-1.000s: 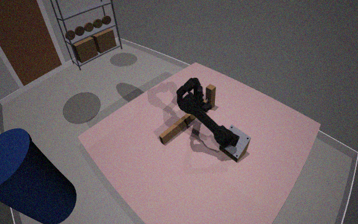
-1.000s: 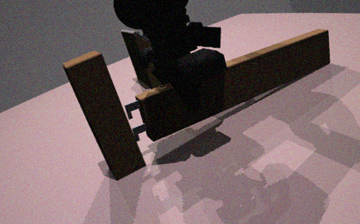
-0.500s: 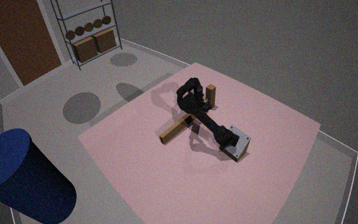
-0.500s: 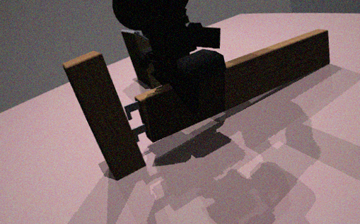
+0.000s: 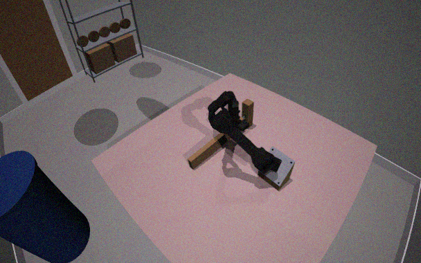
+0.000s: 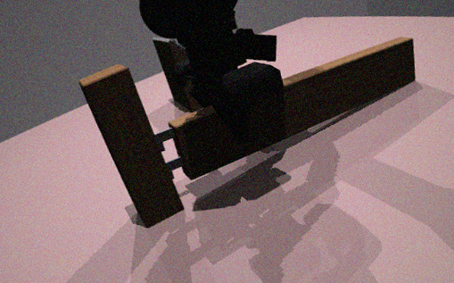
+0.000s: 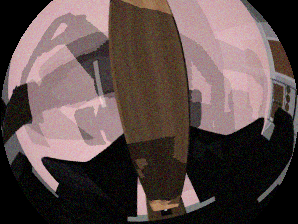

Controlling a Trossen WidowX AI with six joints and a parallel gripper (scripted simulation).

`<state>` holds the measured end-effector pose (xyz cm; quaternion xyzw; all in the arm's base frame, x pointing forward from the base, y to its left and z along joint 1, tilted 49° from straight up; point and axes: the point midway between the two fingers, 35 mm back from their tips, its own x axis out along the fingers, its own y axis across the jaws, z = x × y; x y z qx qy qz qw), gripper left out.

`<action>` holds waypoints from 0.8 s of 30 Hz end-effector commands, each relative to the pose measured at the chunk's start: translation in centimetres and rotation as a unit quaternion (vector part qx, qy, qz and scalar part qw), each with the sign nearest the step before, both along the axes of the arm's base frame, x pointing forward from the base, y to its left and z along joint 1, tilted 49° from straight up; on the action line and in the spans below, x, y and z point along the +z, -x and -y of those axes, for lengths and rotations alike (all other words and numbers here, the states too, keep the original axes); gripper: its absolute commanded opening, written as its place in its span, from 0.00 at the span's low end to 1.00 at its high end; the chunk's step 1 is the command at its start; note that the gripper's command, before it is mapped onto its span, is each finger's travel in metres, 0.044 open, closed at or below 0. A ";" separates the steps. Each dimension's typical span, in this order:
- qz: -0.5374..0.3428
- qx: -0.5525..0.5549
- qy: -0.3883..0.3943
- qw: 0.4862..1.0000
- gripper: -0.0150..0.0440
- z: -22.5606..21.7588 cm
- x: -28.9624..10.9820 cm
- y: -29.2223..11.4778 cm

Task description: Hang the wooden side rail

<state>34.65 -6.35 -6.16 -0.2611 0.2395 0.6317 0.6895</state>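
Observation:
The wooden headboard post (image 5: 248,110) (image 6: 127,145) stands upright on the pink table (image 5: 208,221) (image 6: 49,181). The wooden side rail (image 5: 205,152) (image 6: 350,74) (image 7: 148,76) lies on edge. Its near end is lifted close to the post and its far end rests on the table. Two steel hooks (image 6: 165,135) at the rail's near end reach across a small gap into the post's face. I cannot tell whether they sit on the pins. My gripper (image 5: 239,122) (image 6: 256,117) is shut on the rail close to its hook end, straddling it from above.
The arm's base plate (image 5: 285,162) sits on a wooden block at the table's right side. Off the table are a metal shelf rack (image 5: 104,38) with boxes at the back left and a big blue cylinder (image 5: 31,207) at the front left.

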 end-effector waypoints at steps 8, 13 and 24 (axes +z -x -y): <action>0.002 -0.003 0.002 1.000 0.25 0.4 -0.1 -0.1; 0.002 -0.003 0.002 1.000 0.25 0.5 -0.1 -0.2; 0.002 -0.003 0.002 1.000 0.25 0.6 -0.1 0.0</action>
